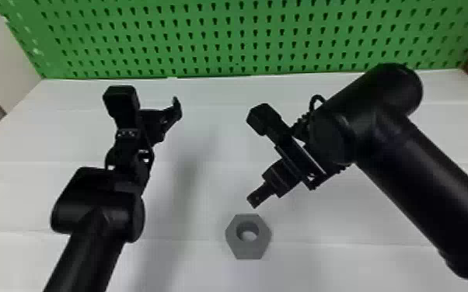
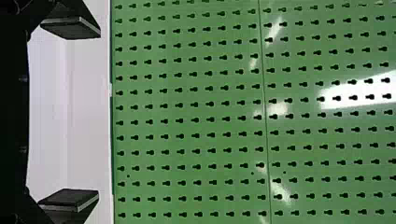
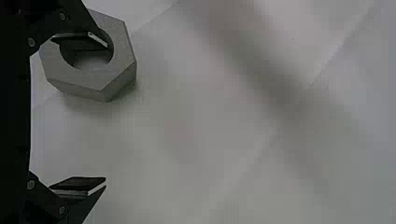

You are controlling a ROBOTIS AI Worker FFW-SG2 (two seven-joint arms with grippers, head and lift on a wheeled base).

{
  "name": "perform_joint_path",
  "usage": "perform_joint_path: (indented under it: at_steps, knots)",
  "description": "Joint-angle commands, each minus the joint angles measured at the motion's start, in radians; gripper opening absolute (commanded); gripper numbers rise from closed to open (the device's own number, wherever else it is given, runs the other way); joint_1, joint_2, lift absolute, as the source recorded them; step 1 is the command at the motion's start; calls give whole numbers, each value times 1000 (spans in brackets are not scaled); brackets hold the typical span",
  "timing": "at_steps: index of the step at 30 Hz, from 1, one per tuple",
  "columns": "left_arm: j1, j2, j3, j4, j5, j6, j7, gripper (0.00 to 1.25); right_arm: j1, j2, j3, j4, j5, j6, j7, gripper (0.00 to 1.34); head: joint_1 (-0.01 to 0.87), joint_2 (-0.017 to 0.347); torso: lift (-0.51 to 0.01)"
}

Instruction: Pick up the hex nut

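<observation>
the approach looks mostly done, with the right gripper [image 3: 102,112] empty, its fingers wide apart, and the hex nut [image 1: 248,250] lying flat on the table [image 1: 334,256] just below it, toward the robot, while lining up, gripping and lifting are left.

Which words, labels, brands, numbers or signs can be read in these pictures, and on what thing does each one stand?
No readable text on the hex nut, the green pegboard or the white table.
The left arm bears small pale marks, too small to tell whether they are print.
The right arm shows no readable text.
</observation>
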Motion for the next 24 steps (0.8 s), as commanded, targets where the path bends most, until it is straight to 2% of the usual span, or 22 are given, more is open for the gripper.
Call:
perform_joint_path:
  at_steps: [1,24]
  knots:
    - [-6,0,0,3,-3,-2,0,1167,-10,1,28,22,-11,3,0,1078,785,149,-82]
    - [-9,0,1,8,-4,-17,0,1167,-25,35,79,125,-11,3,0,1077,785,149,-82]
